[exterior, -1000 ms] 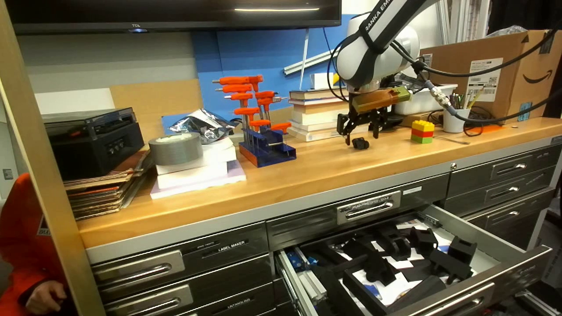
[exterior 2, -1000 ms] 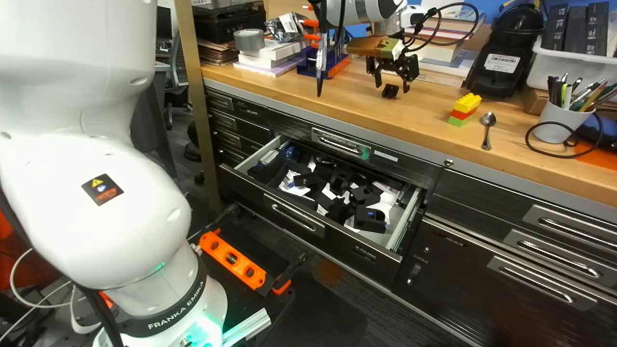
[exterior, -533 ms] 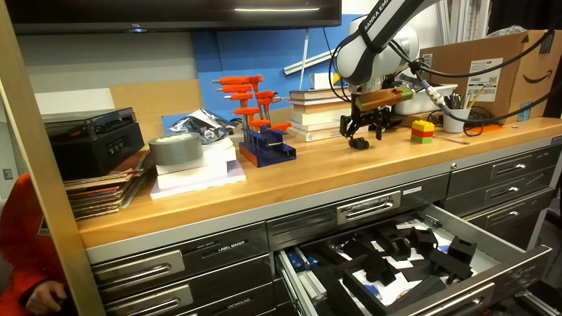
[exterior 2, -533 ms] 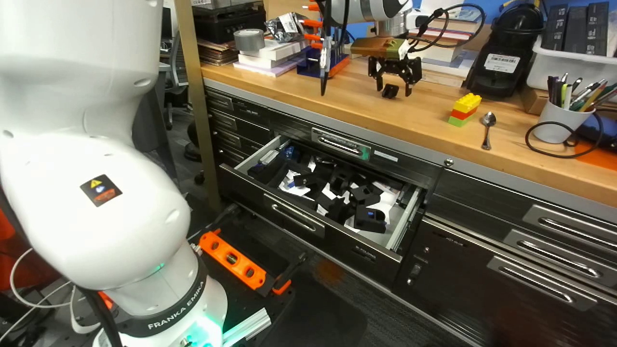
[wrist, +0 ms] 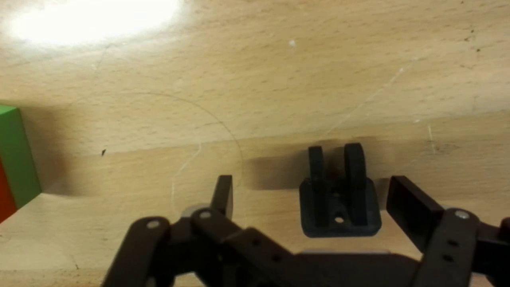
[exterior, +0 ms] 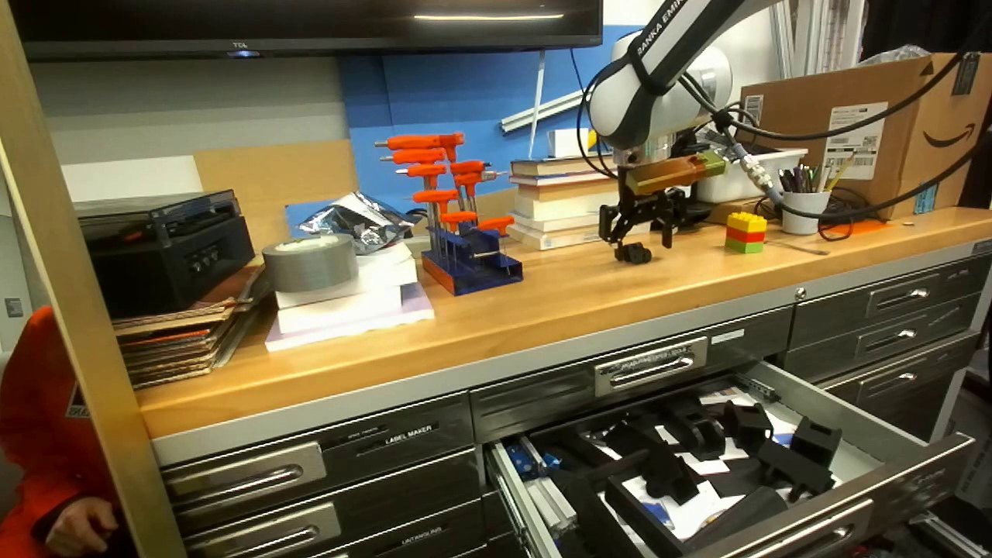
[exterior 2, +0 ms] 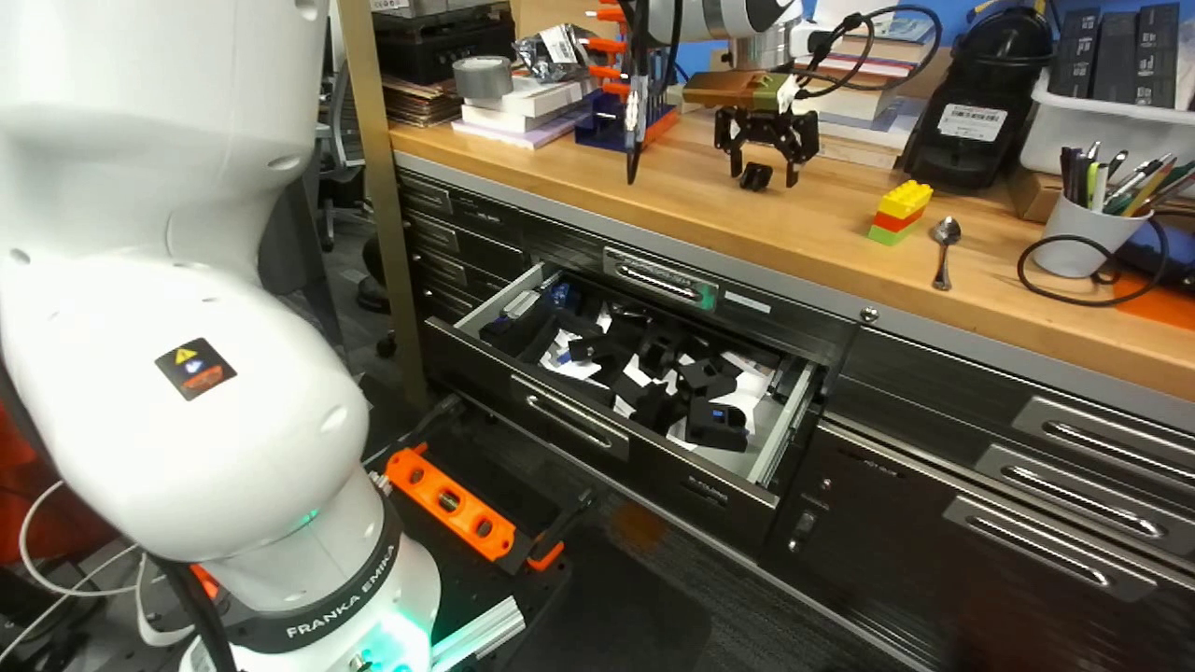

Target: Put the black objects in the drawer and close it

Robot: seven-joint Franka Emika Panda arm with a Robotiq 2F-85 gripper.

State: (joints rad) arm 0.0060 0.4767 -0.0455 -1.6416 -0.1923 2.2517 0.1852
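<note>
A small black object [wrist: 340, 203], a square base with two upright lugs, rests on the wooden benchtop. My gripper [wrist: 311, 187] points down at it, open. In the wrist view the object appears between the two fingers, closer to the right-hand one, with a gap on each side. Both exterior views show the same black object [exterior 2: 755, 177] below the gripper [exterior 2: 764, 175]; how far the tips are from the wood I cannot tell. The drawer [exterior 2: 653, 467] is pulled out beneath the bench. Several black objects [exterior: 818, 442] lie inside it among white papers.
A stack of yellow, red and green toy bricks [exterior 2: 898, 213] stands on the bench, with a spoon [exterior 2: 945, 252] and a pen cup [exterior 2: 1088, 224] beyond. Behind the gripper are stacked books [exterior: 558, 205]. An orange-handled hex key stand [exterior: 473, 263] is off to one side.
The gripper has shifted slightly sideways and lower over the black object, then stayed nearly still in the last half second. It has remained open; the object and drawer have not moved.
</note>
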